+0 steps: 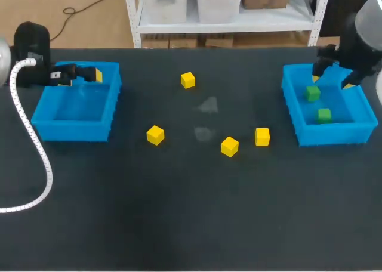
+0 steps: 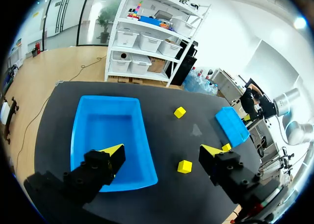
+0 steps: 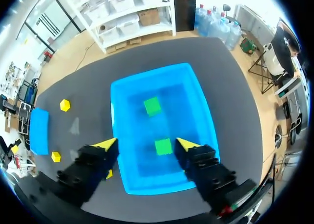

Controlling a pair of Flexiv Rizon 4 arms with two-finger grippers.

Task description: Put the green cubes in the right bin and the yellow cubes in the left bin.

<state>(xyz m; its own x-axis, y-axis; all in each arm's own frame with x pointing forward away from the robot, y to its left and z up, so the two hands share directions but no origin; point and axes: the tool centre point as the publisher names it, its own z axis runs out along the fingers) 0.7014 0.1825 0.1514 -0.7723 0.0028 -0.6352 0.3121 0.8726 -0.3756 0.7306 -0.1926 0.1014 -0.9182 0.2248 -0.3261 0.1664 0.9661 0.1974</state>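
Green cubes [image 1: 312, 93], two of them, lie inside the right bin [image 1: 331, 138], apart from each other on its floor. Right end effector [image 3: 147, 144] hangs over that bin, its fingers spread with nothing between them. Four yellow cubes [image 1: 230, 146] sit on the dark bench [image 1: 179, 212] outside the right bin, the closest near its wall and the others farther off toward the left bin [image 1: 71, 130]. Left end effector [image 2: 162, 150], well apart from the right bin, is over the left bin, spread and empty.

You have bright, even overhead light; dark desk [image 1: 179, 212] shows faint soft shadows, two pale patches mid-desk.
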